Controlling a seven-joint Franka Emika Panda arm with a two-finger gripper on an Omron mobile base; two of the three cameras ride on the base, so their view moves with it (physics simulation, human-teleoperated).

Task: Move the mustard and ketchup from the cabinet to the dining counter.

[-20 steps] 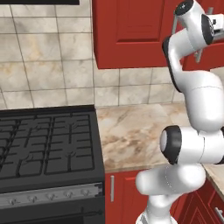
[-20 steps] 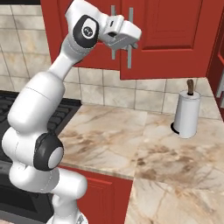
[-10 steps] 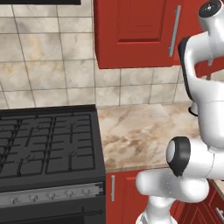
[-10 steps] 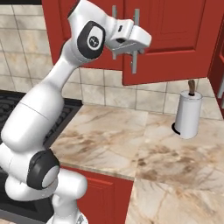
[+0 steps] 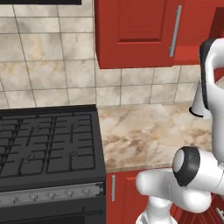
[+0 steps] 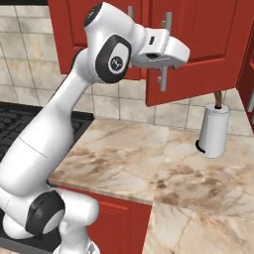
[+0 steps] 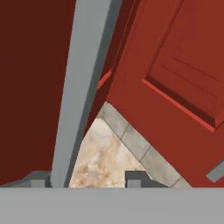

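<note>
Your claw point(image 7: 89, 178) is raised at the cabinet point(image 6: 208, 44), its tips spread either side of a silver bar handle point(image 7: 83, 87) on the part-open door, not pinching it. Below, the marbled counter point(image 6: 129, 158) carries a paper towel roll point(image 6: 214, 130).

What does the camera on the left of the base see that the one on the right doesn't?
Left base view alone: the oven front with its knobs, and most of the black stove. Right base view alone: the hand at the silver bar handle of the swung-out cabinet door, and the whole paper towel roll. Both share the marbled worktop, the tiled wall, the red cabinet and the white arm.
</note>
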